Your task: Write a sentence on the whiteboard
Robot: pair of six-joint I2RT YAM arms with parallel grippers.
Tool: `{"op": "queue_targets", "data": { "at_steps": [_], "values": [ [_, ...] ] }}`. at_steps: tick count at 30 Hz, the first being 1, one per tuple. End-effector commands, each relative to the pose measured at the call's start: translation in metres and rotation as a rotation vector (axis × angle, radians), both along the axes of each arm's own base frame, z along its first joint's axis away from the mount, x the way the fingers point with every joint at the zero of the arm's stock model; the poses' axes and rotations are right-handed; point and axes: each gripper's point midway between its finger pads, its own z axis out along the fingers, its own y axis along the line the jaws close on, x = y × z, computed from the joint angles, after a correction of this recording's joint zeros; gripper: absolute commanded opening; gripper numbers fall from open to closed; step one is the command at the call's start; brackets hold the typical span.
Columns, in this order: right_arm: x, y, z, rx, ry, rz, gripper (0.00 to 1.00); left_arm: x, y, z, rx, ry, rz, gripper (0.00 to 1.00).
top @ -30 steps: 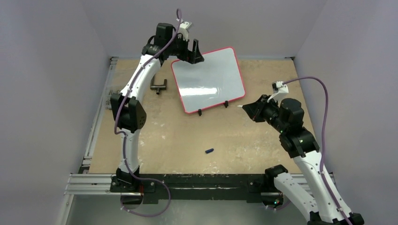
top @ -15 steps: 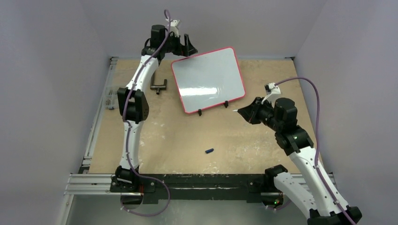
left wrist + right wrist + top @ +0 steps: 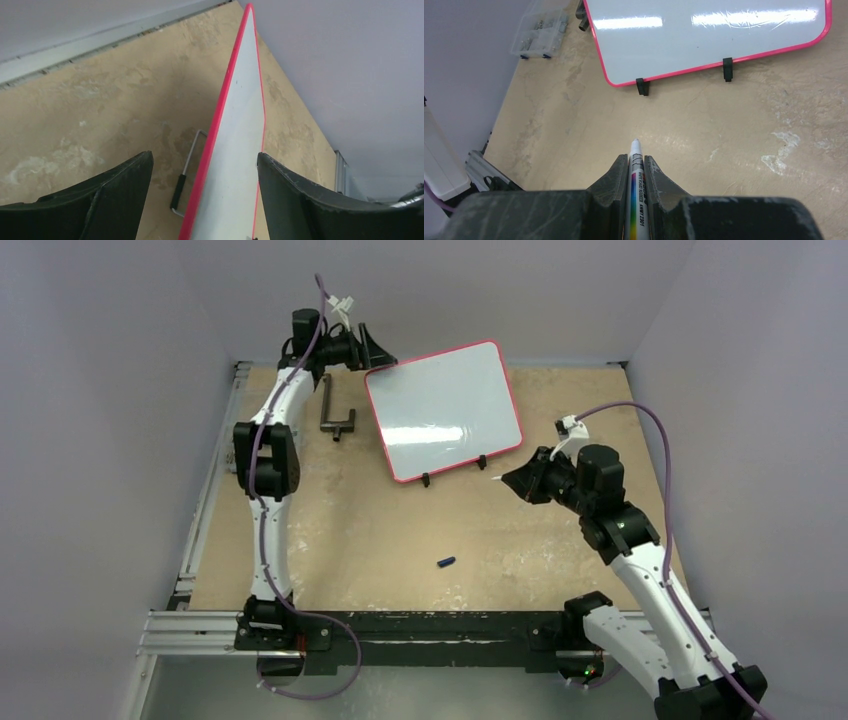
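Observation:
The whiteboard (image 3: 443,412) stands tilted on its two black feet at the back middle of the table. Its face is blank, with no blue letters of the sentence in view. My left gripper (image 3: 372,348) is open and empty, at the board's top-left corner with its fingers on either side of the edge. In the left wrist view the board (image 3: 240,135) shows edge-on between the spread fingers (image 3: 120,190). My right gripper (image 3: 512,480) is shut on a white marker (image 3: 636,200), its uncapped tip pointing at the board (image 3: 704,35) from in front of its lower right edge.
A small blue marker cap (image 3: 446,562) lies on the table in front. A dark metal handle piece (image 3: 338,418) lies left of the board. A clear parts box (image 3: 539,35) sits at the left edge. Walls close in at the back and sides.
My left gripper has moved left and down, to the board's top-left corner. My right gripper has moved a little left toward the board with the marker.

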Motion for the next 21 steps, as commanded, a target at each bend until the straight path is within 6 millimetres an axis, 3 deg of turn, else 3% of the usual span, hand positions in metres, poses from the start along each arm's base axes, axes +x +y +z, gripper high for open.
{"op": "queue_targets", "data": {
  "at_steps": [1,8,13,17,21],
  "values": [
    [0.001,0.003,0.014,0.02,-0.062,0.022,0.0,-0.03,-0.006,0.04,-0.075,-0.066,-0.102,0.74],
    [-0.004,0.002,0.02,0.026,-0.071,0.027,0.0,-0.044,-0.006,0.027,-0.079,-0.005,-0.119,0.65],
    [-0.006,0.002,0.02,0.028,-0.069,0.03,0.0,-0.051,-0.007,0.025,-0.093,0.012,-0.132,0.45],
    [-0.007,0.002,0.021,0.031,-0.07,0.03,0.0,-0.058,-0.007,0.025,-0.1,0.012,-0.156,0.19],
    [-0.008,0.002,0.021,0.032,-0.069,0.031,0.0,-0.064,-0.009,0.022,-0.117,0.029,-0.195,0.05]
  ]
}}
